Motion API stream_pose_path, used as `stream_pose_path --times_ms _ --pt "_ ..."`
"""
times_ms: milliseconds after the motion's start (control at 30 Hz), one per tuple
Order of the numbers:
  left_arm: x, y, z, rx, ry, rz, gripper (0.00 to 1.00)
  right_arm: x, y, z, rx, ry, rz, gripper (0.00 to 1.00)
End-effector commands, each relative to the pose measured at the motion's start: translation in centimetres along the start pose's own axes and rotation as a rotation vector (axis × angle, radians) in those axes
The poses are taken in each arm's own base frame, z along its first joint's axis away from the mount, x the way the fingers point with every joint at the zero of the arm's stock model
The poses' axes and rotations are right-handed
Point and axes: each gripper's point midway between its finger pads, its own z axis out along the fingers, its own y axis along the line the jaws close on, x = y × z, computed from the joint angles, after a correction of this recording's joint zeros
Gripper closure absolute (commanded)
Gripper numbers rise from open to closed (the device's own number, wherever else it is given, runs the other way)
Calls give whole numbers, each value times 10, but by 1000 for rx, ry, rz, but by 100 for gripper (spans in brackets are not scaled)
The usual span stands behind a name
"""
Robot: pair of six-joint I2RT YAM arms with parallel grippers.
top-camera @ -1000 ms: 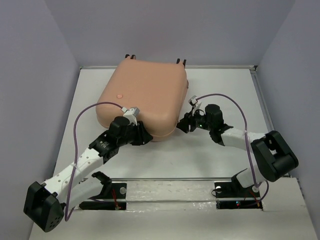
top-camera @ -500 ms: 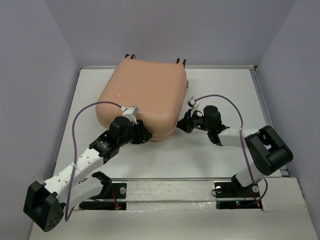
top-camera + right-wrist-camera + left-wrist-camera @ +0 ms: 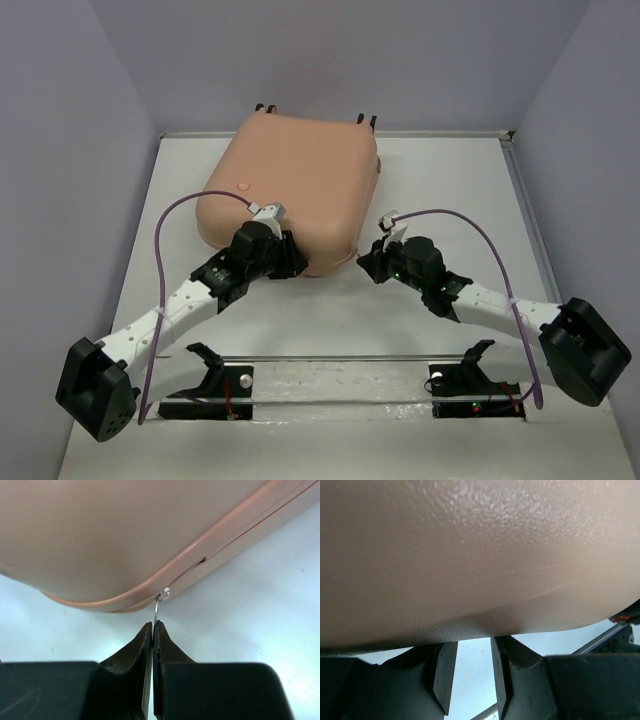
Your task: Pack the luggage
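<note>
Beyond left jaws, luggage (image 3: 290,190); zipper pull (image 3: 156,612) between right jaws

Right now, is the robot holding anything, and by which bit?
The right gripper pinches the luggage by its thin metal zipper pull at a near corner. The left gripper holds nothing, its jaws apart.

Peach luggage (image 3: 480,555) above parted pincer (image 3: 470,652)

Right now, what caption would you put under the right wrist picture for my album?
The right hand pinches the silver zipper pull on a rounded corner of the pink luggage.
</note>
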Motion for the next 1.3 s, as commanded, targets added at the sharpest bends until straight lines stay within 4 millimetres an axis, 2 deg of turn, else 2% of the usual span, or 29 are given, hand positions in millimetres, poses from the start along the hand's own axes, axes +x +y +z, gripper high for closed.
stream_pose_path --times_ms 0,67,100,133,167,200,233,300,333,367,467,500,533,567,633,700,767,800,867,900,933,1033,1067,1100,1133,1233,1267 --pt "-115 -42 -7 90 -398 -25 56 66 64 -25 -152 252 42 93" --pt "-114 -47 -2 115 -383 -31 56 68 81 -22 -170 264 56 93" --pt "-114 -51 8 125 -365 -32 56 51 131 -15 -260 225 28 93" --pt "-113 -51 8 126 -364 -31 56 54 129 -10 -240 226 37 93" --pt "-114 -53 10 129 -362 -30 56 49 140 -5 -253 210 41 93" --pt "-120 -58 13 132 -366 -25 56 38 166 -3 -299 178 42 93" --pt "-123 -60 13 135 -370 -15 56 35 175 7 -298 151 66 93" --pt "-132 -65 14 133 -383 -8 56 28 191 10 -314 113 109 93" --pt "-136 -64 14 122 -393 -2 56 18 194 14 -320 62 121 93" --pt "-144 -65 13 102 -400 5 56 18 194 13 -311 52 118 93" --pt "-162 -55 2 20 -455 17 52 13 171 2 -222 12 111 93" --pt "-168 -48 -1 -7 -476 8 49 20 161 -3 -193 31 88 93" --pt "-168 -48 -1 -6 -472 9 47 21 159 -8 -192 35 79 93" --pt "-174 -42 -3 -23 -481 -2 45 20 157 -12 -187 39 74 93" --pt "-184 -42 -7 -23 -501 -17 42 13 153 -24 -185 20 84 93" --pt "-201 -45 -17 -34 -544 -23 35 14 142 -35 -154 15 77 93" --pt "-215 -49 -30 -38 -583 -24 29 20 130 -39 -120 37 70 93" --pt "-226 -52 -46 -43 -619 -10 22 20 125 -41 -106 48 63 93" --pt "-238 -42 -66 -114 -675 -8 12 21 121 -41 -92 59 59 93" --pt "-249 -31 -84 -152 -706 -12 11 25 119 -42 -84 75 56 93" --pt "-256 -28 -92 -145 -718 -12 11 24 117 -42 -79 75 59 93" --pt "-271 1 -107 -173 -716 -39 11 25 119 -44 -95 85 56 93" --pt "-279 23 -115 -203 -727 -61 11 26 117 -45 -84 91 53 93" --pt "-282 32 -119 -229 -732 -72 11 24 107 -45 -41 93 53 93" --pt "-285 39 -123 -254 -745 -81 11 14 100 -43 -7 64 63 93" --pt "-288 68 -125 -303 -760 -128 15 1 54 -40 117 56 121 93" --pt "-290 83 -126 -305 -756 -148 16 -9 21 -38 187 34 189 93"
